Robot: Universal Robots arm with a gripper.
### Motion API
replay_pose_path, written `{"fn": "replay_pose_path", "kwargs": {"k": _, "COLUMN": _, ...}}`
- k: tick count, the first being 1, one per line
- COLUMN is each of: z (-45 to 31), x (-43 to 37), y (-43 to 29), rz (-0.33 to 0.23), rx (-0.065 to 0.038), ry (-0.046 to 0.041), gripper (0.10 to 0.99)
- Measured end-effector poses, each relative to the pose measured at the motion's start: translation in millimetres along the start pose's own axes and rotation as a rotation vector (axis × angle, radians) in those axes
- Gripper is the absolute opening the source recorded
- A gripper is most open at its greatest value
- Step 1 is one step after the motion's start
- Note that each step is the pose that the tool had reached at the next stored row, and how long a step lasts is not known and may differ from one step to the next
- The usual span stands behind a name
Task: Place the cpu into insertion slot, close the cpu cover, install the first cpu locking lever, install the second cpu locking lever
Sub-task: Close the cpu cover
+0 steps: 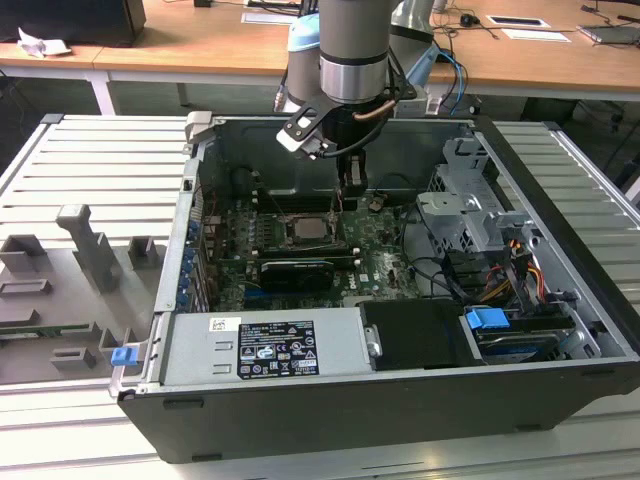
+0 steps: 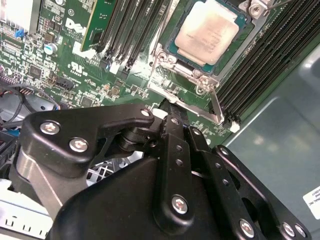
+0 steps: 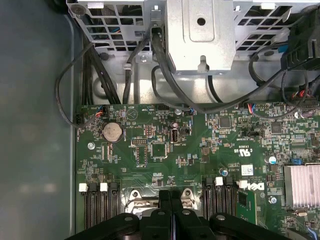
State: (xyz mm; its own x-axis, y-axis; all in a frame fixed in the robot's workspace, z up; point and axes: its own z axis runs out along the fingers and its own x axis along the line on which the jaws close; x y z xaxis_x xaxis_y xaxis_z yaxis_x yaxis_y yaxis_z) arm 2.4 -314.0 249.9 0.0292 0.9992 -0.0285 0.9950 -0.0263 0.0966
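The cpu (image 2: 210, 30), a pale silvery square chip, lies flat in the insertion slot (image 2: 239, 46) on the green board. The silvery cpu cover (image 2: 167, 57) stands open, raised at the side of the socket. A thin metal locking lever (image 2: 216, 105) runs along one side of the socket. My gripper (image 2: 170, 106) hovers just beside that socket corner, its black fingers (image 3: 165, 200) pressed together and shut, with nothing seen between them. In the exterior view the gripper (image 1: 352, 198) hangs inside the open case, slightly toward the exterior view's right of the cpu (image 1: 311, 229).
Long black memory slots (image 2: 260, 60) flank the socket on both sides. A metal drive cage (image 3: 200, 30) with black cables (image 3: 165, 85) borders the board. A grey power supply (image 1: 265, 345) and the case walls (image 1: 190, 230) enclose the space.
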Motion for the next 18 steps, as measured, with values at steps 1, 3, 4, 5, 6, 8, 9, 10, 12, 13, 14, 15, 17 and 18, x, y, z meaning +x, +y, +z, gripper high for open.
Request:
{"fn": "replay_pose_path", "kwargs": {"k": 1, "z": -0.1, "x": 0.0, "y": -0.6, "rz": 0.000, "rx": 0.000, "ry": 0.0000, "gripper": 0.106}}
{"fn": "replay_pose_path", "kwargs": {"k": 3, "z": -0.2, "x": -0.1, "y": -2.1, "rz": 0.000, "rx": 0.000, "ry": -0.0001, "gripper": 0.106}}
{"fn": "replay_pose_path", "kwargs": {"k": 4, "z": -0.3, "x": -0.1, "y": -2.7, "rz": 0.000, "rx": 0.000, "ry": -0.0001, "gripper": 0.106}}
{"fn": "replay_pose_path", "kwargs": {"k": 5, "z": -0.3, "x": -0.1, "y": -3.6, "rz": 0.000, "rx": 0.000, "ry": 0.0000, "gripper": 0.106}}
{"fn": "replay_pose_path", "kwargs": {"k": 6, "z": -0.4, "x": -0.1, "y": -4.2, "rz": 0.000, "rx": 0.000, "ry": 0.0000, "gripper": 0.106}}
{"fn": "replay_pose_path", "kwargs": {"k": 8, "z": -0.5, "x": -0.2, "y": -5.4, "rz": 0.000, "rx": 0.000, "ry": -0.0001, "gripper": 0.106}}
{"fn": "replay_pose_path", "kwargs": {"k": 9, "z": -0.6, "x": -0.2, "y": -6.0, "rz": 0.000, "rx": 0.000, "ry": 0.0000, "gripper": 0.106}}
{"fn": "replay_pose_path", "kwargs": {"k": 10, "z": -0.7, "x": -0.2, "y": -7.3, "rz": 0.000, "rx": 0.000, "ry": 0.0000, "gripper": 0.106}}
{"fn": "replay_pose_path", "kwargs": {"k": 12, "z": -0.8, "x": -0.2, "y": -8.3, "rz": 0.000, "rx": 0.000, "ry": 0.0000, "gripper": 0.106}}
{"fn": "replay_pose_path", "kwargs": {"k": 13, "z": -0.8, "x": -0.3, "y": -8.8, "rz": 0.000, "rx": 0.000, "ry": 0.0000, "gripper": 0.106}}
{"fn": "replay_pose_path", "kwargs": {"k": 14, "z": -0.8, "x": -0.3, "y": -9.0, "rz": 0.000, "rx": 0.000, "ry": 0.0000, "gripper": 0.106}}
{"fn": "replay_pose_path", "kwargs": {"k": 15, "z": -0.8, "x": -0.3, "y": -9.3, "rz": 0.000, "rx": 0.000, "ry": -0.0001, "gripper": 0.106}}
{"fn": "replay_pose_path", "kwargs": {"k": 17, "z": -0.3, "x": -0.3, "y": -9.9, "rz": 0.000, "rx": 0.001, "ry": 0.0001, "gripper": 0.106}}
{"fn": "replay_pose_path", "kwargs": {"k": 18, "z": -0.1, "x": -0.3, "y": -10.3, "rz": 0.000, "rx": 0.001, "ry": 0.0002, "gripper": 0.106}}
